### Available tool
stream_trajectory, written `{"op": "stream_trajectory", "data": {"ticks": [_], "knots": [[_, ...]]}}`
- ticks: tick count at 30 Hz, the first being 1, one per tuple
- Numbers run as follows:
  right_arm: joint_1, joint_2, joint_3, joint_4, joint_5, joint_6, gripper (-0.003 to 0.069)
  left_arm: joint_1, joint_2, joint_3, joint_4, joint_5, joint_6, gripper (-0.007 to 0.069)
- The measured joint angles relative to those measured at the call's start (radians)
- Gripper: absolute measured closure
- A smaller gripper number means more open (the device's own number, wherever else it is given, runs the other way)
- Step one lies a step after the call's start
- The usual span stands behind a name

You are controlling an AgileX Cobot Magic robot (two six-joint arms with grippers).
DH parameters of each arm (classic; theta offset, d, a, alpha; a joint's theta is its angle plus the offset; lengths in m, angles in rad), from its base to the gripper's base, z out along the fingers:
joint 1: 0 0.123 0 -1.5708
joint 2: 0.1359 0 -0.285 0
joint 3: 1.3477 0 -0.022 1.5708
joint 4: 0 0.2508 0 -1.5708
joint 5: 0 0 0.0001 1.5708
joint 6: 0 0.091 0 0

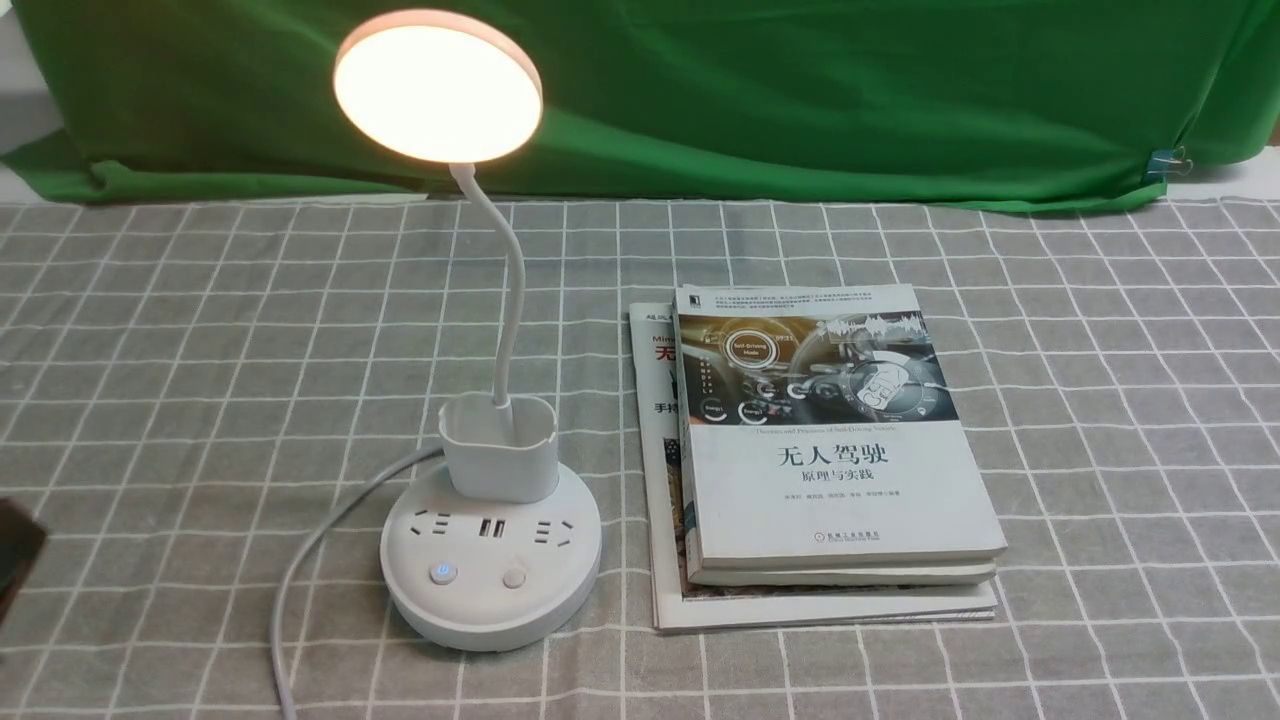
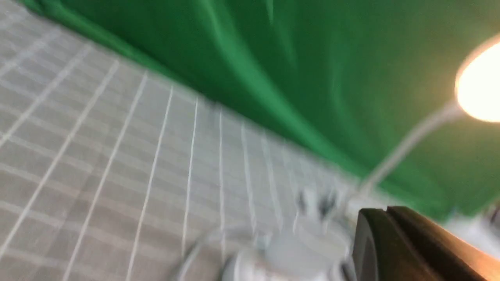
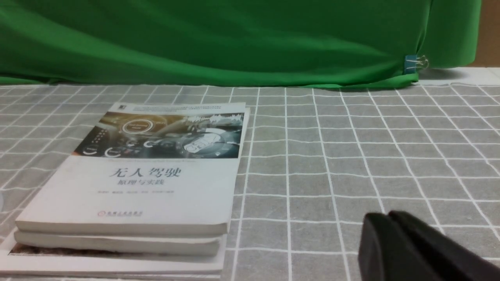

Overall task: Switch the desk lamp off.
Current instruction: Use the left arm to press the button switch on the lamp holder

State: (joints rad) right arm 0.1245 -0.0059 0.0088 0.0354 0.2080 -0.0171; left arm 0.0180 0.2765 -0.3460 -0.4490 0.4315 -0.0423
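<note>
The white desk lamp (image 1: 490,560) stands left of centre on the checked cloth. Its disc head (image 1: 438,85) glows, so it is on. Its round base carries sockets, a lit blue button (image 1: 441,572) and a plain button (image 1: 514,578); a small cup holder (image 1: 498,445) sits behind them. My left gripper (image 1: 15,560) shows as a dark tip at the left edge, well left of the base. In the blurred left wrist view the gripper (image 2: 384,212) is shut, with the lamp base (image 2: 297,249) just beyond it. My right gripper (image 3: 386,216) is shut and empty over bare cloth; it is out of the front view.
A stack of books (image 1: 830,470) lies right of the lamp, also in the right wrist view (image 3: 136,183). The lamp's white cord (image 1: 300,570) runs from the base to the near edge. A green backdrop (image 1: 800,90) hangs at the back with a clip (image 1: 1165,162).
</note>
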Motion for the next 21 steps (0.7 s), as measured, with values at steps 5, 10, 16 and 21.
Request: {"op": "stream_trajectory", "data": {"ticks": [5,10,16,21], "knots": [[0.0,0.0,0.0,0.0,0.0,0.0,0.0624,0.0,0.309,-0.232,0.088,0.288,0.09,0.0623],[0.0,0.0,0.0,0.0,0.0,0.0,0.0624,-0.055,0.648,-0.4,0.1,0.445,0.206,0.0623],[0.0,0.0,0.0,0.0,0.0,0.0,0.0624,-0.261,0.911,-0.491,0.205,0.463,0.175,0.0623],[0.0,0.0,0.0,0.0,0.0,0.0,0.0624,-0.464,1.099,-0.581,0.252,0.468,0.102,0.0623]]}}
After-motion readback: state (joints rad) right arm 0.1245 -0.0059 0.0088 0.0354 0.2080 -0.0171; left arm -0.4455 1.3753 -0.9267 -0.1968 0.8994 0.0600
